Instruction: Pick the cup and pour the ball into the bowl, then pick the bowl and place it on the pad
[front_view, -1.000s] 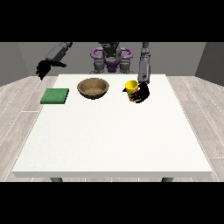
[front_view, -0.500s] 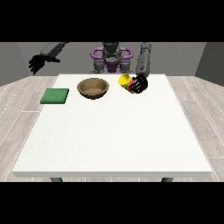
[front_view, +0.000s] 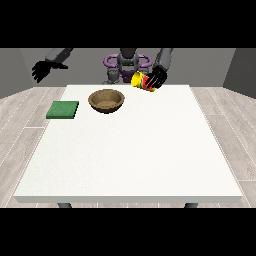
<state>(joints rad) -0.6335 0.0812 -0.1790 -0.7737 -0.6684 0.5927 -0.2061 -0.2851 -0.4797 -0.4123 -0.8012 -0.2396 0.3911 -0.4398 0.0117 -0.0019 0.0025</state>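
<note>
one cup (front_view: 139, 81) (tilted, raised) gripped by the hand at the view's right (front_view: 156, 78), one bowl (front_view: 106, 100), one pad (front_view: 63, 110).

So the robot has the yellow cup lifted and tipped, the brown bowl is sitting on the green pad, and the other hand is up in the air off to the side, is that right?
Not quite. The bowl is not on the pad; it stands on the table to the pad's right, apart from it, as the front view shows. The rest holds: the hand at the view's right has the cup lifted and tipped, and the hand at the view's left is raised off to the side.
</note>
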